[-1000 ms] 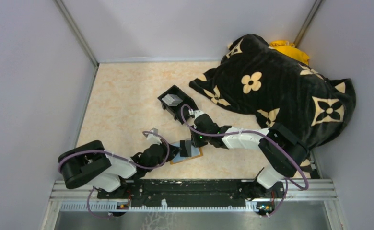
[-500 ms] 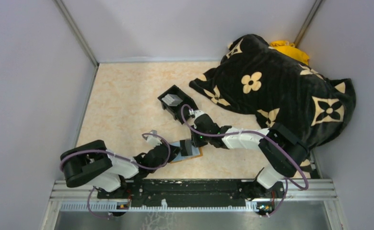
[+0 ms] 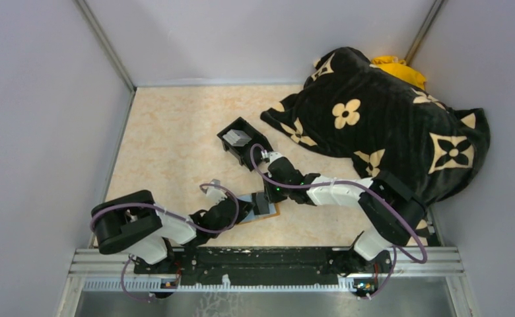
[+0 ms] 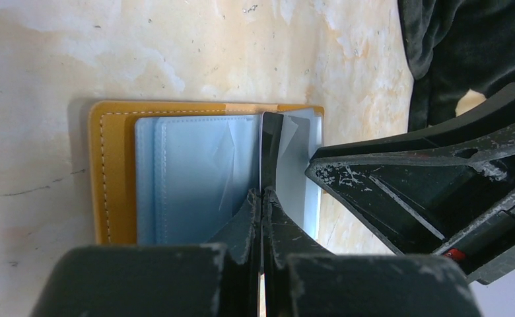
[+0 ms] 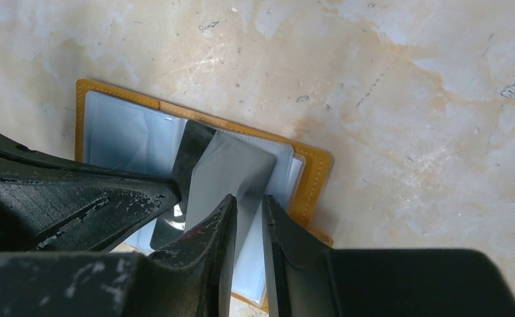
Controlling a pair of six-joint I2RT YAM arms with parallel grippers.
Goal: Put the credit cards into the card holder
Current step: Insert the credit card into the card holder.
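My left claw (image 4: 261, 198) is pinched shut on a thin dark inner leaf of the card holder (image 4: 113, 165), which lies open near the table's (image 3: 169, 145) 6 o'clock edge. My right claw (image 5: 248, 210), jaws a sliver apart, has a grey credit card (image 5: 235, 168) between them over the pockets, but whether it grips I cannot tell. My left arm (image 3: 175, 228) stretches low toward 3 o'clock, and my right arm (image 3: 337, 191) folds in toward 9 o'clock.
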